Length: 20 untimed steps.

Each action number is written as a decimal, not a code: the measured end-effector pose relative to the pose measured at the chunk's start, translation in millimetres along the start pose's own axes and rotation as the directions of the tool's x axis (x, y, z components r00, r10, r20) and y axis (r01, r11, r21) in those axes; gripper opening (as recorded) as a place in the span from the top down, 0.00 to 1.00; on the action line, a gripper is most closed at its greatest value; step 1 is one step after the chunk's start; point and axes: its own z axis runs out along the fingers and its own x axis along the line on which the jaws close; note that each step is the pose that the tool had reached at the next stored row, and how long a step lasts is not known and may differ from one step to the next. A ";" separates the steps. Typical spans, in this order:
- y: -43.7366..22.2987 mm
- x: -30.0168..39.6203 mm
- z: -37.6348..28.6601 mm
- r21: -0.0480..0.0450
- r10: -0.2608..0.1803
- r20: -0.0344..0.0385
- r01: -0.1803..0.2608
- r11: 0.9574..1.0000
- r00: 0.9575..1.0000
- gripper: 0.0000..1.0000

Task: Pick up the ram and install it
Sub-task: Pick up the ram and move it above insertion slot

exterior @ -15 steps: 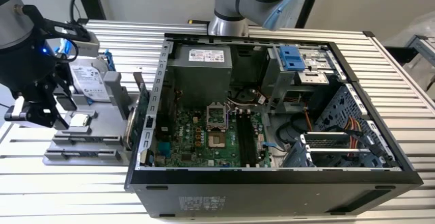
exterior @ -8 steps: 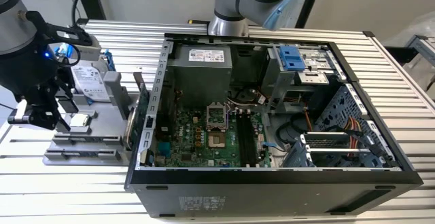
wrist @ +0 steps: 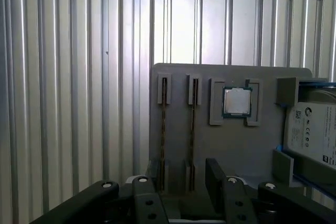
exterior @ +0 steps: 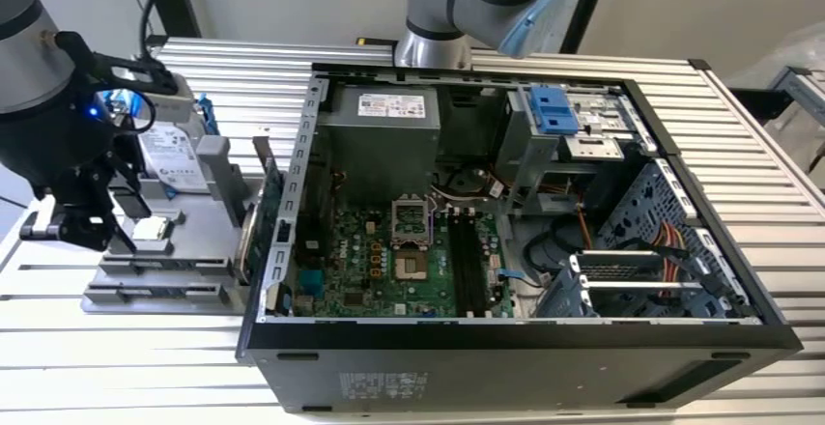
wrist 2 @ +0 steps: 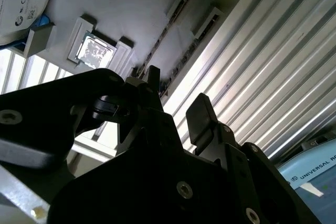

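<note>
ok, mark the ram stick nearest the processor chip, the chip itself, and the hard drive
ram stick (wrist: 192, 129), first wrist view: middle of its exposed long edge.
processor chip (wrist: 237, 101), first wrist view: centre of its metal lid.
hard drive (wrist: 314, 132), first wrist view: its white label.

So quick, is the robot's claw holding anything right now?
Gripper: open, holding nothing, above the ram that sits in the gray tray.
</note>
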 end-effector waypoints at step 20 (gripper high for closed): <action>-0.1 1.9 13.9 0.000 0.003 0.000 -0.003 1.000 1.000 0.00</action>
